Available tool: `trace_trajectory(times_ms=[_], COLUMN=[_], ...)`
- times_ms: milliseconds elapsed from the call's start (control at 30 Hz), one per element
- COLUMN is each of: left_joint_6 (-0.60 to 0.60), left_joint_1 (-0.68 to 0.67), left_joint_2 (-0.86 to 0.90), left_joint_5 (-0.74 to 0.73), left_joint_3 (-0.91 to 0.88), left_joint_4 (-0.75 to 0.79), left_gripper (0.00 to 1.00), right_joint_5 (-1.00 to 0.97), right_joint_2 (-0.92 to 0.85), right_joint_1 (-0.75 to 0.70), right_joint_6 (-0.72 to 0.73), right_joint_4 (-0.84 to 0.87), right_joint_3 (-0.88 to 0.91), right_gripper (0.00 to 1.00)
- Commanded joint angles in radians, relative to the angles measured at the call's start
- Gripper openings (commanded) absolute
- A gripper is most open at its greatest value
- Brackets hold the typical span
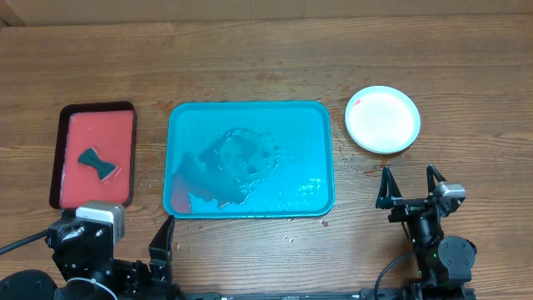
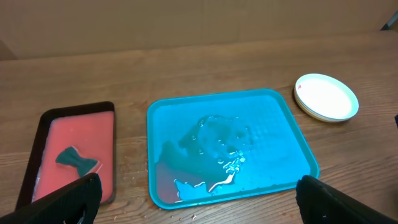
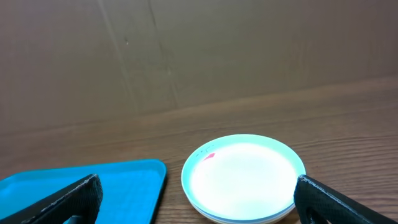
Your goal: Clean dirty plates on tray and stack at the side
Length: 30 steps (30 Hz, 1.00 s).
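The plates (image 1: 382, 119) sit stacked on the table right of the teal tray (image 1: 321, 125); the top one is pale mint with a small red smear near its rim. The stack also shows in the right wrist view (image 3: 242, 177) and the left wrist view (image 2: 326, 97). The tray holds only puddles of water and a reddish patch at its near left corner (image 2: 165, 180). My left gripper (image 2: 199, 202) is open and empty, near the table's front edge left of centre. My right gripper (image 3: 196, 199) is open and empty, just in front of the plate stack.
A smaller dark-rimmed tray with red inside (image 1: 71, 158) stands left of the teal tray and holds a dark bow-shaped sponge (image 1: 97, 162). Small crumbs and red specks lie on the wood around the teal tray's front and right sides.
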State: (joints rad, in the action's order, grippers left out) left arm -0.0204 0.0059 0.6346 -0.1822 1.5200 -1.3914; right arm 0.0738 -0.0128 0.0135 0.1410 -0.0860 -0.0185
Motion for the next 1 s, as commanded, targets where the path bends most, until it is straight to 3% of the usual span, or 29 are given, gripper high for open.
trace_trajectory(times_ms=[0, 833, 967], left_joint_6=[0.017, 0.016, -0.083], left_joint_1=[-0.005, -0.006, -0.008], left_joint_2=[-0.006, -0.006, -0.013], left_joint_5=[0.006, -0.008, -0.101], left_joint_3=[0.0, -0.001, -0.075], left_joint_4=[0.0, -0.017, 0.025], left_gripper=[1.0, 1.0, 1.0], right_joint_5=[-0.005, -0.005, -0.005], right_joint_2=[0.01, 0.01, 0.01], right_joint_1=[-0.003, -0.003, -0.003], right_joint_6=[-0.022, -0.022, -0.022], right_joint_4=[0.006, 0.006, 0.006], right_joint_3=[0.01, 0.01, 0.01], right_gripper=[1.0, 1.0, 1.0])
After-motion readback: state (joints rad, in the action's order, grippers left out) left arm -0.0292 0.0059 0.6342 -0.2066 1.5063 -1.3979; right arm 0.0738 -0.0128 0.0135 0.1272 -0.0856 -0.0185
